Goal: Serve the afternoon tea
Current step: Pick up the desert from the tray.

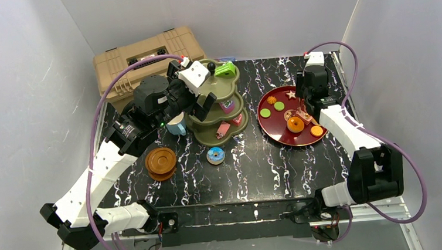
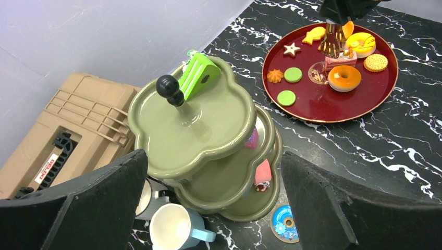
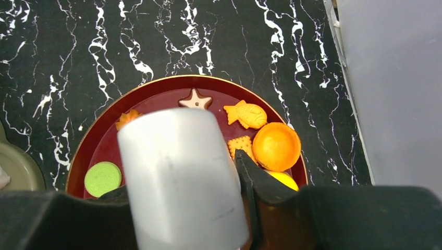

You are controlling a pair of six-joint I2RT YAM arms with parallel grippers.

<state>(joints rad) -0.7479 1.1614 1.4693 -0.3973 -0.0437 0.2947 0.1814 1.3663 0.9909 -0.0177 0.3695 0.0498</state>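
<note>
The olive-green three-tier stand (image 1: 213, 87) with black knob (image 2: 168, 86) stands at the back middle. A green cake slice (image 2: 198, 75) lies on its top tier, a pink cake (image 2: 262, 174) on the bottom tier. My left gripper (image 2: 213, 208) is open and empty, high above the stand's near-left side. A light-blue mug (image 2: 174, 229) and a white mug (image 2: 143, 198) stand beside the stand. My right gripper (image 3: 182, 208) is partly open around a grey tool handle (image 3: 177, 172) over the dark-red tray (image 2: 312, 104). The tool's golden tip (image 2: 331, 41) touches a pink cake (image 2: 341, 60).
The tan toolbox (image 1: 143, 57) sits at the back left, close to the left arm. Stacked brown saucers (image 1: 161, 163) and a blue donut (image 1: 215, 155) lie in front of the stand. The tray holds cookies, green discs (image 2: 286, 97) and an orange donut (image 2: 344, 78).
</note>
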